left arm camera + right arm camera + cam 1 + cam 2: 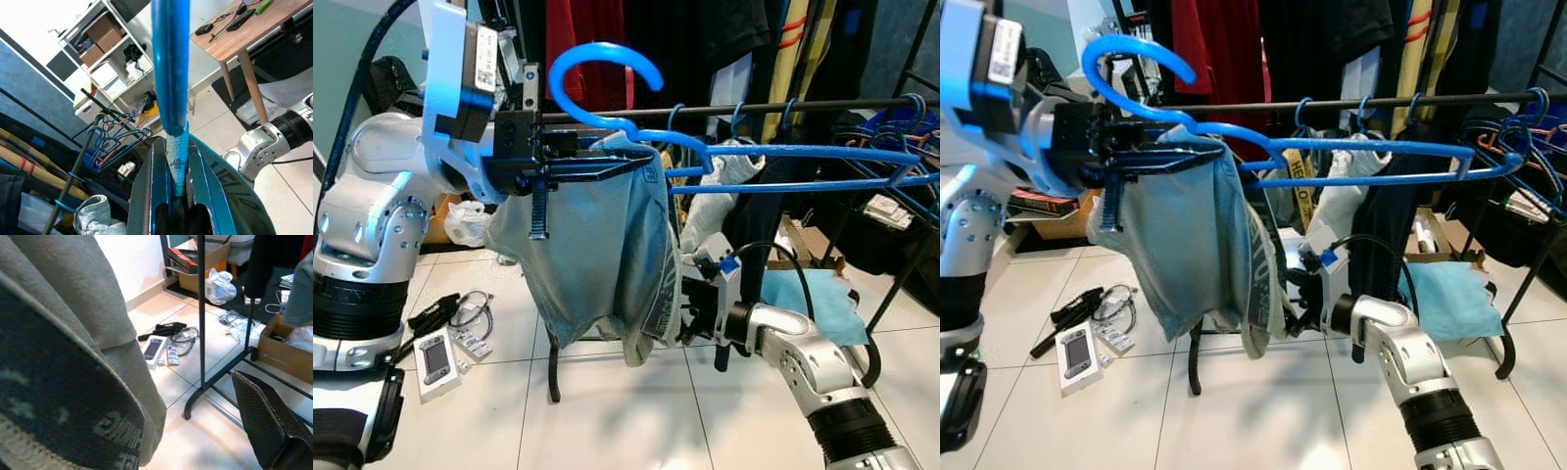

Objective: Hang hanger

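White floor tiles [626,421] lie under a black rail [822,104] full of dark clothes. Some blue hangers already hang on the rail. A few small gadgets [438,358] and a cable sit on the floor to the robot's left.

The left end effector [570,162] is up high, near the left end of the rail. Its two fingers are closed tight on the cloth at the waist of the gray shorts, with the blue hanger's shoulder tucked in it, below the neck. In the left wrist view the shorts' cloth comes out from between the fingers, with the blue hook beyond it. The big hook curves up above the rail and is not on it yet. The long arms of the hanger reach off to the robot's right, next to the rail.

Gray shorts [597,264] hang over the hanger and droop down.

The right end effector [690,315] is lower down, right by the bottom edge of the shorts. One black finger [266,421] shows in the right wrist view, with the cloth just beside it. I cannot tell if it is open or closed.

The hanger looks like thin plastic, so it is light and stiff but can bend a bit. It is smooth, so it may slip or spin. The neck looks like a good place to hold it. The shorts are soft and floppy. They could slide off if the hanger tips.
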Controlling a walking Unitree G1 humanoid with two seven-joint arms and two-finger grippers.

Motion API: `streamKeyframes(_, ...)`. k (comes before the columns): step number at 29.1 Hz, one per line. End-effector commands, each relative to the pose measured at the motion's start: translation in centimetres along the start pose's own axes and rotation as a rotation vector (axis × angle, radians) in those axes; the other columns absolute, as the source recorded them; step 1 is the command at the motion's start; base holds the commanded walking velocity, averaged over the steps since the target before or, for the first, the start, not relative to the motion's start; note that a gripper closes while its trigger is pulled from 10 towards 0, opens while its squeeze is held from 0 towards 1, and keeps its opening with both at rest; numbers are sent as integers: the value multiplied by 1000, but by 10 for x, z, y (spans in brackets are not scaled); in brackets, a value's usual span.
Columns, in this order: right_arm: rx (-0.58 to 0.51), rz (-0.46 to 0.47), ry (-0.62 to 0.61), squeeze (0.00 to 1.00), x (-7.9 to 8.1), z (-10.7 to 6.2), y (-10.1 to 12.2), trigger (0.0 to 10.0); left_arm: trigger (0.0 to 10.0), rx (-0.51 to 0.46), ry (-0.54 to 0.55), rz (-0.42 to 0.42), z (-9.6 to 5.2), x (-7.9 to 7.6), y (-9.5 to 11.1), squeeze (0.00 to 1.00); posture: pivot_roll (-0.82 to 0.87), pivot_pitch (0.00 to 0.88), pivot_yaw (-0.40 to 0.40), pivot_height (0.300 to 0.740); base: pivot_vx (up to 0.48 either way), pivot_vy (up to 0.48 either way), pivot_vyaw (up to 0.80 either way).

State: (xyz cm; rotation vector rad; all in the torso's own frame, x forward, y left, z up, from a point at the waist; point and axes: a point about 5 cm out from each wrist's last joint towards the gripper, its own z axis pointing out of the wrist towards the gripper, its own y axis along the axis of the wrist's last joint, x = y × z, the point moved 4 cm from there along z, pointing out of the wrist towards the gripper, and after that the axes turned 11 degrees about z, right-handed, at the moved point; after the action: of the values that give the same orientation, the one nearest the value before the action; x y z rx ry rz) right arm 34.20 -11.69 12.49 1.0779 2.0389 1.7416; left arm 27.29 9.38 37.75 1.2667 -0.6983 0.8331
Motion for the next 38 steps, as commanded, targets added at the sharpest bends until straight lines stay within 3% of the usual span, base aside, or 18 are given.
streamKeyframes(1,38,31,-102,0,-18,-5,-7,10000,1137,18,37,29,-6,8,1,0,-57,0,65,740,0,0,0)
streamKeyframes(4,-52,234,-432,0,-77,-39,-4,10000,1216,186,34,55,-22,0,-26,0,-61,0,67,740,0,0,0)
streamKeyframes(7,-52,234,-432,0,-77,-39,-4,10000,1216,186,34,55,-22,0,-26,0,-61,0,67,740,0,0,0)
streamKeyframes(9,-159,335,-490,0,-92,-53,7,10000,1294,261,29,45,-31,-9,-39,0,-63,0,64,740,0,0,0)
streamKeyframes(11,-220,384,-491,0,-97,-59,13,10000,1294,296,37,40,-37,-12,-45,0,-62,0,63,740,0,0,0)
streamKeyframes(13,-304,418,-421,0,-91,-59,25,10000,1294,317,48,38,-41,-13,-48,0,-62,0,63,740,0,0,0)
streamKeyframes(16,-325,424,-401,0,-89,-59,29,10000,1294,321,51,37,-42,-13,-48,0,-62,0,63,740,0,0,0)
streamKeyframes(18,-411,468,-216,0,-68,-53,46,10000,1451,350,61,49,-43,-15,-54,0,-57,0,55,740,0,0,0)
streamKeyframes(21,-416,486,-166,0,-60,-50,48,10000,1608,364,60,54,-42,-18,-59,0,-58,0,56,740,0,0,0)
streamKeyframes(31,-410,536,-316,0,-82,-55,46,10000,1804,382,15,48,-44,-32,-63,0,-60,0,63,740,0,0,0)
streamKeyframes(38,-314,465,-248,0,-69,-51,32,10000,2627,295,-8,37,-38,-28,-45,0,-50,0,59,740,0,0,0)
